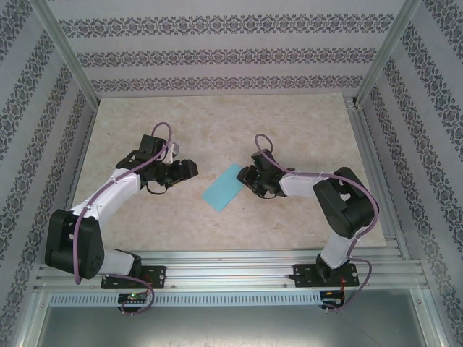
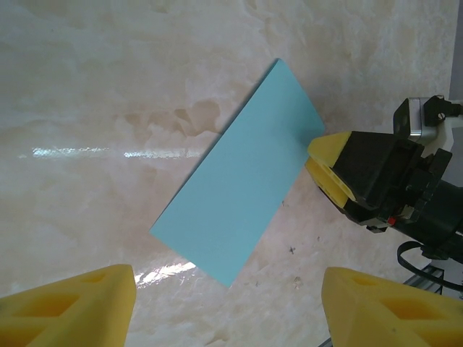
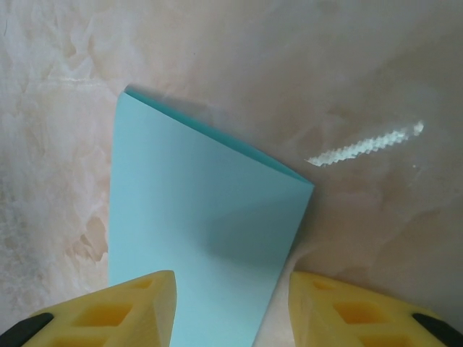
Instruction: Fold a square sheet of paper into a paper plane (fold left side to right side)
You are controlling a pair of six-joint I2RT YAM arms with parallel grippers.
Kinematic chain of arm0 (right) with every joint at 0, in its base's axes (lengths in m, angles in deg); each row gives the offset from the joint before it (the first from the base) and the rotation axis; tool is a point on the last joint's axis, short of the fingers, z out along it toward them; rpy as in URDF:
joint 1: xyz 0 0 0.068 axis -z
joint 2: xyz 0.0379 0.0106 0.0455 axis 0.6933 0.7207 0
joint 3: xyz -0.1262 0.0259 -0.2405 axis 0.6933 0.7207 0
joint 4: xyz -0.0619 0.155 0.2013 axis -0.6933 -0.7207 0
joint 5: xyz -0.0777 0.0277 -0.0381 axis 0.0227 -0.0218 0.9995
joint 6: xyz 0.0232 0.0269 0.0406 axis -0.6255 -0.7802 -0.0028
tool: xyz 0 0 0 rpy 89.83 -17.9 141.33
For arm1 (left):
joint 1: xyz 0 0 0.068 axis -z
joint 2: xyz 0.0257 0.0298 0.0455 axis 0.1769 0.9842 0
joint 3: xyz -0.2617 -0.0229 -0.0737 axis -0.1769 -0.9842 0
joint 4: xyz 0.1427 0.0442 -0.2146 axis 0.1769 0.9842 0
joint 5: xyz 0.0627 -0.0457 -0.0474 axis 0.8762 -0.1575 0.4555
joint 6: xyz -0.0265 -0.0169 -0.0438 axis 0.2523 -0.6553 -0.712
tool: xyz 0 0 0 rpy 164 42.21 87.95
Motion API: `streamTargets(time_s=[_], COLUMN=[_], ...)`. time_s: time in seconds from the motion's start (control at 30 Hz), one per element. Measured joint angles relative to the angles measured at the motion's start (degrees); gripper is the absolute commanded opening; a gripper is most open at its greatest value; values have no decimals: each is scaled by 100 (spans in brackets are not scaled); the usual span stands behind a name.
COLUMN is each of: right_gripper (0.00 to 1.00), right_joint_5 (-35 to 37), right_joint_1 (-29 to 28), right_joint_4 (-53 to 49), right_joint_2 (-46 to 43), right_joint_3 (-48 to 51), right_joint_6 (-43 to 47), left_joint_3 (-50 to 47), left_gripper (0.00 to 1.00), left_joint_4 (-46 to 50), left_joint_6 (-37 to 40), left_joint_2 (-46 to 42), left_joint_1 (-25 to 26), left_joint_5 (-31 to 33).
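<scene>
**A:** Where is the thin turquoise-blue sheet of paper (image 1: 223, 186) (image 2: 239, 195) (image 3: 195, 217)?

**B:** It lies flat on the beige marble-patterned worktop (image 1: 289, 123), aslant, in the space between the two arms. It shows as a long, narrow rectangle. In the right wrist view, two layers part slightly along its far edge.

**A:** What about the right gripper (image 1: 246, 177) (image 2: 322, 163) (image 3: 231, 289)?

**B:** It sits at the sheet's upper-right end. Its yellow fingers stand apart, with the paper's short end running into the gap between them, so nothing is pinched. The left wrist view puts the fingertips right at the sheet's edge near a corner. I cannot tell whether they actually touch it.

**A:** And the left gripper (image 1: 187, 170) (image 2: 228, 285)?

**B:** Its fingers are spread wide and hold nothing. It hangs near the sheet's left side, facing it but clear of it.
</scene>
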Motion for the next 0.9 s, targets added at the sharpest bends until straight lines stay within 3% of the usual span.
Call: streamTargets(time_s=[0.43, 0.9], right_gripper=[38, 39], right_joint_5=[-354, -1040], right_joint_1=[0, -138], right_joint_4=[92, 557], right_joint_2=[737, 1408], right_joint_3=[-807, -1620], right_joint_6=[337, 798], left_joint_3=[-11, -299], left_gripper=[70, 70], left_joint_4=[-33, -153], left_joint_6=[0, -4], left_joint_2=[22, 17], left_joint_1=[-76, -402], left_joint_5=[-4, -184])
